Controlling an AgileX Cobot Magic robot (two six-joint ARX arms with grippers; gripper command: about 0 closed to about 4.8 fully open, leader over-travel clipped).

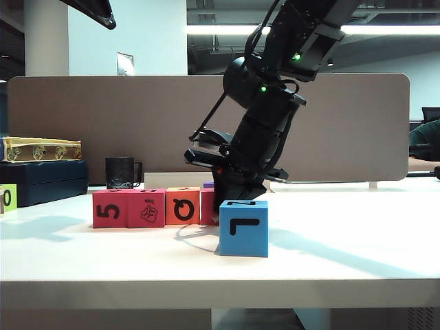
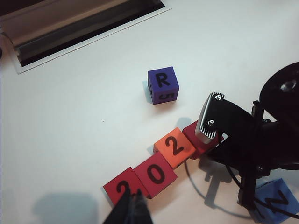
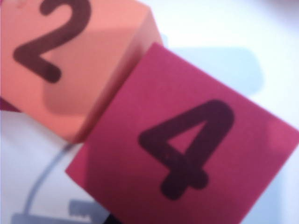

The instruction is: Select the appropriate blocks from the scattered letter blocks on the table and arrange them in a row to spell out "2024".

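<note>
Nearest the exterior camera stands a blue cube [image 1: 244, 227] showing an L on its side, set apart in front of the row and not needed for the number. Behind it, four cubes sit side by side along the white table [image 1: 357, 240]: a red one marked 5 [image 1: 110, 208], a red one with a small drawing [image 1: 146, 208], an orange one marked Q [image 1: 182, 206], and a fourth red one [image 1: 208, 207] mostly hidden by the arm.

From the left wrist view the tops of the same cubes read in order 2 [image 2: 122, 190], 0 [image 2: 155, 175], 2 [image 2: 174, 147], with the last red cube [image 2: 202, 138] partly covered by a finger of the right gripper [image 2: 209, 122]; the right wrist view shows its top as a 4 [image 3: 187, 149], touching the orange 2 [image 3: 70, 56] at a slight angle. The row thus appears complete but for squaring up this last cube.

The right gripper [image 1: 221, 199] is down at the end of the row, at the 4 cube; its fingers are pressed together and hold nothing, so any contact would be a nudge, and whether it touches cannot be told. The left gripper [image 2: 131, 212] hangs above the first 2, jaws likewise closed and empty.

A purple cube [image 2: 163, 84] marked R lies well apart, unused.
</note>
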